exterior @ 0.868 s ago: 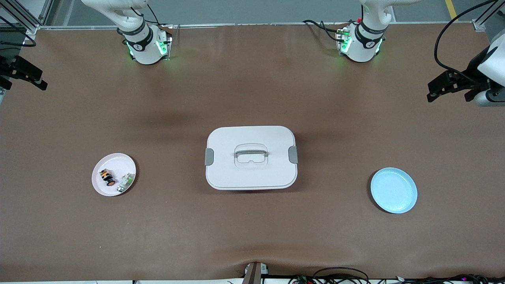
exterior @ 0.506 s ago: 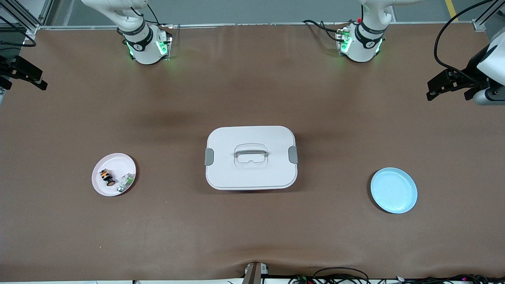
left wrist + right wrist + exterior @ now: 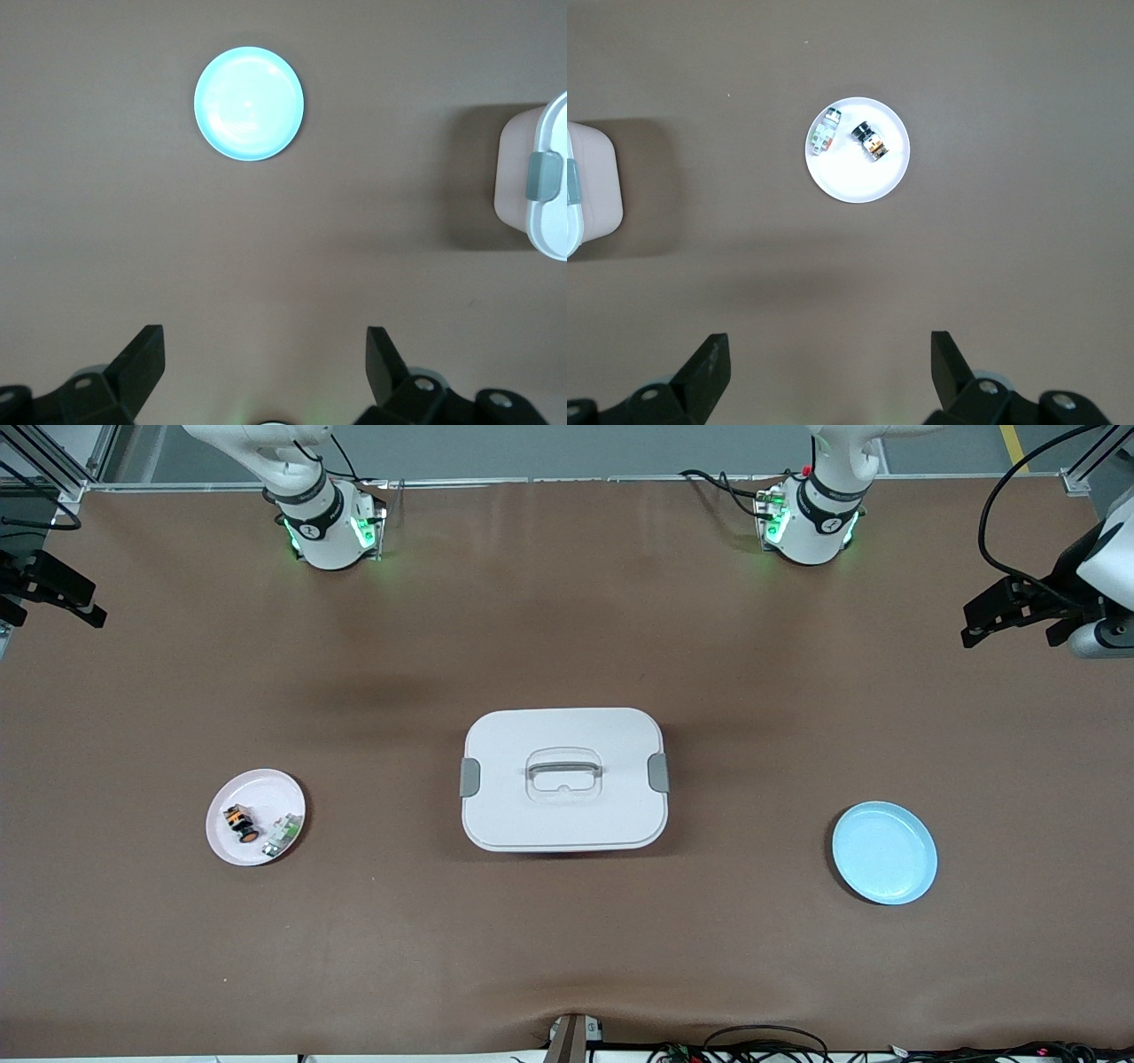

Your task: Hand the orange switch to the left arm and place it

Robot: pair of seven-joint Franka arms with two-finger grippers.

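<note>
Front view: the orange switch [image 3: 241, 823] is seen lying on the pink plate [image 3: 230, 849] at about nine o'clock from the box [image 3: 563, 779], beside a white-and-green part [image 3: 282, 834]. The blue plate [image 3: 884, 853] is set at three o'clock (toward the left arm's end). The left gripper [image 3: 977, 627] and the right gripper [image 3: 89, 613] are held high with fingers spread wide, nothing gripped.

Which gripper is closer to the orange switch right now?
Right. The right gripper is up at the switch's end of the table; the left gripper is at the other end, past the box.
</note>
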